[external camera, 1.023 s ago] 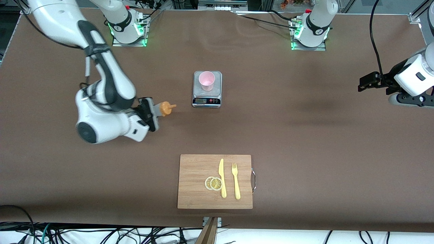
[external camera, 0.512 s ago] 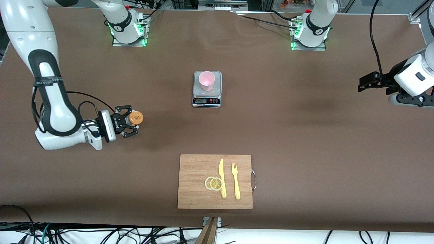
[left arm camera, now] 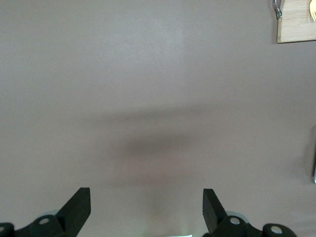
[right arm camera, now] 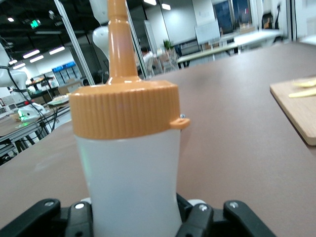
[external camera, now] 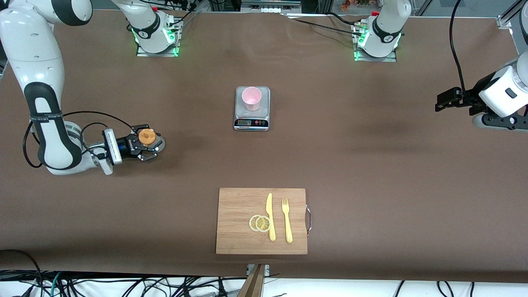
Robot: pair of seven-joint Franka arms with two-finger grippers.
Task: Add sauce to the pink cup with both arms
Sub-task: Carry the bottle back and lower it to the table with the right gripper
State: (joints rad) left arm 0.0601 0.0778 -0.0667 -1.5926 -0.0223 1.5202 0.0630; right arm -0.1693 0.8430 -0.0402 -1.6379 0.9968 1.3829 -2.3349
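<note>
Sauce bottle (right arm camera: 131, 168) base cut off; scale (external camera: 252, 122) display too small.

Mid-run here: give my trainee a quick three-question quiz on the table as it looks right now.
1. True or false: the pink cup stands on the scale.
2. What does the right gripper hold? A) fork B) sauce bottle C) knife
3. Fill in: the left gripper is ____ and holds nothing.

Key: 1 true; 2 B; 3 open
</note>
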